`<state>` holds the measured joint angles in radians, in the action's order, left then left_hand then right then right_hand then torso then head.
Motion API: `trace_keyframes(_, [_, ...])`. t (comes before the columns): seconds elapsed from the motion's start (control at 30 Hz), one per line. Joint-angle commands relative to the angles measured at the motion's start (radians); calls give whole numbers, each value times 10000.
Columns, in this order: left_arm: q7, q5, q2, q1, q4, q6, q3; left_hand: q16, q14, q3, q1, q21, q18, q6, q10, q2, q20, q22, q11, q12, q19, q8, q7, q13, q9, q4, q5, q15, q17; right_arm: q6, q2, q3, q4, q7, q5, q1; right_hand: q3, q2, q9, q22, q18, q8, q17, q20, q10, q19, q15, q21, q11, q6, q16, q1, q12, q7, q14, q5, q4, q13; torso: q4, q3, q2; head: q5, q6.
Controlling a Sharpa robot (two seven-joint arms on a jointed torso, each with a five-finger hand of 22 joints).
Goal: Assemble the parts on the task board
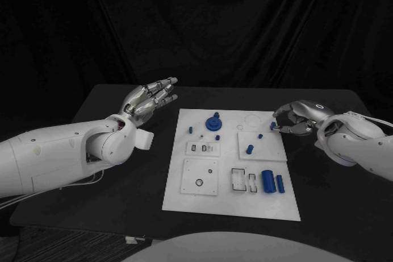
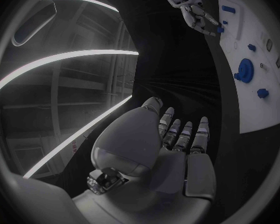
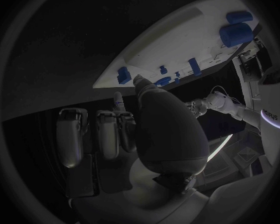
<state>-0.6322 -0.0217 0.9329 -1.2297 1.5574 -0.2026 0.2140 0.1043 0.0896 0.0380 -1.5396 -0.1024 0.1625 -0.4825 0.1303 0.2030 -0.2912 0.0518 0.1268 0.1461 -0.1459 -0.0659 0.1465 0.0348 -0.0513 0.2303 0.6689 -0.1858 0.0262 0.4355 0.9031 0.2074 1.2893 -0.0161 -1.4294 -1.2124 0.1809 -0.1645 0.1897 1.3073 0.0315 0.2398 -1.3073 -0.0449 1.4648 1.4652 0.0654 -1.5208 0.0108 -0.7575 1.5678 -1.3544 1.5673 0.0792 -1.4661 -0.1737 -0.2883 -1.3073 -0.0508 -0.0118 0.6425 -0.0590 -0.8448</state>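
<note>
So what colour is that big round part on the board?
Blue; the big round part shows best in the head view.

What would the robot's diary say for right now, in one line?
left hand: open, raised beside task board | right hand: curled at board's far right edge, hold unclear | blue parts: on board

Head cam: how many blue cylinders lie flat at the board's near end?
2. A thick cylinder and a thinner rod beside it, on its right, in the task board's near right corner. The right hand may hide others at the far edge.
</note>
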Motion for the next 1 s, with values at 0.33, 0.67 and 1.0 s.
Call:
trace_keyframes(0.33, [-124,5,29,11,52,98,-12,42,3,-48,-82,-53,-16,-3,17,-6,-15,15,55,64,-51,-59,35,12,-4,-7,54,-53,17,-232,-177,-6,-226,231,-24,70,73,51,193,2365,-135,531,-2635,-30,1060,658,-15,85,-53,-1,30,-201,35,71,-1047,-645,-1,-2635,-3,0,-5,-12,2])
trace_keyframes(0.67, [-121,5,23,11,52,107,-12,42,3,-48,-82,-53,-16,-3,17,-6,-15,15,55,64,-51,-59,35,12,-4,-7,54,-53,17,-267,-275,-6,-320,188,-24,85,135,101,419,2369,-131,1056,-2635,-36,1060,653,-15,106,-52,-54,30,-332,35,66,-1047,-1278,25,-2635,0,-1,-6,-9,-57])
trace_keyframes(1.0, [-117,5,26,12,59,115,-12,42,3,-48,-82,-53,-16,-3,17,-6,-15,15,55,64,-51,-59,35,12,-4,-7,54,-53,17,-300,-376,-7,-434,148,-28,101,193,140,632,2372,-128,1484,-2635,-27,1060,648,-2,123,-36,-113,30,-435,35,46,-1047,-1721,56,-2635,-2,1,3,-10,-86])
